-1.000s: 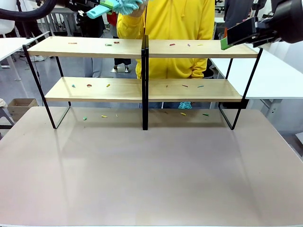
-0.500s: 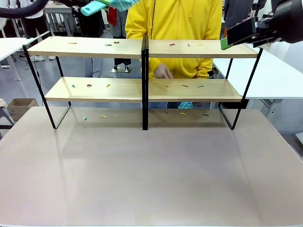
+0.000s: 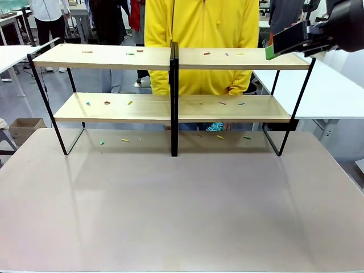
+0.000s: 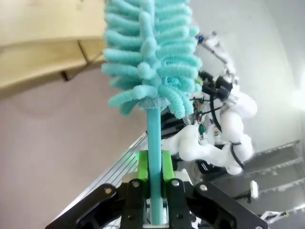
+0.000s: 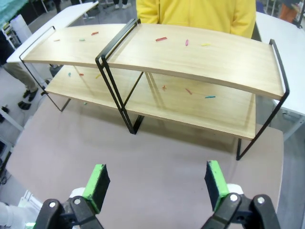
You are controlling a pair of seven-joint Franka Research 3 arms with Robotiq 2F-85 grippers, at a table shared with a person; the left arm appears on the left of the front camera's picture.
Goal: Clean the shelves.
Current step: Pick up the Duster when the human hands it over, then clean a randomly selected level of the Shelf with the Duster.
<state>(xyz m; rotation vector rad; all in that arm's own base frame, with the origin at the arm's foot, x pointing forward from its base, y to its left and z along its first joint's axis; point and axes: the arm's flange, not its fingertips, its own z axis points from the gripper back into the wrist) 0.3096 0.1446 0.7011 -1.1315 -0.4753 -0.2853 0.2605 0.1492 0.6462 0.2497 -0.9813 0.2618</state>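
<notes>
The shelves stand across the far half of the table, two light-wood tiers in a black frame. Small coloured scraps lie on both boards and on the table beneath. In the left wrist view my left gripper is shut on the thin handle of a teal fluffy duster, whose head stands up in front of a shelf board. My right gripper hovers at the top tier's right end. From above, the right gripper stands open and empty over the table, short of the shelves.
A person in a yellow top stands close behind the shelves. White tables flank the rack on both sides, and a cardboard box sits on the floor at left. A white robot arm shows beyond the duster.
The duster in my left gripper has swung left to the front view's top-left corner. The person's hand has dropped from the duster to behind the shelves. My right gripper has stayed put.
</notes>
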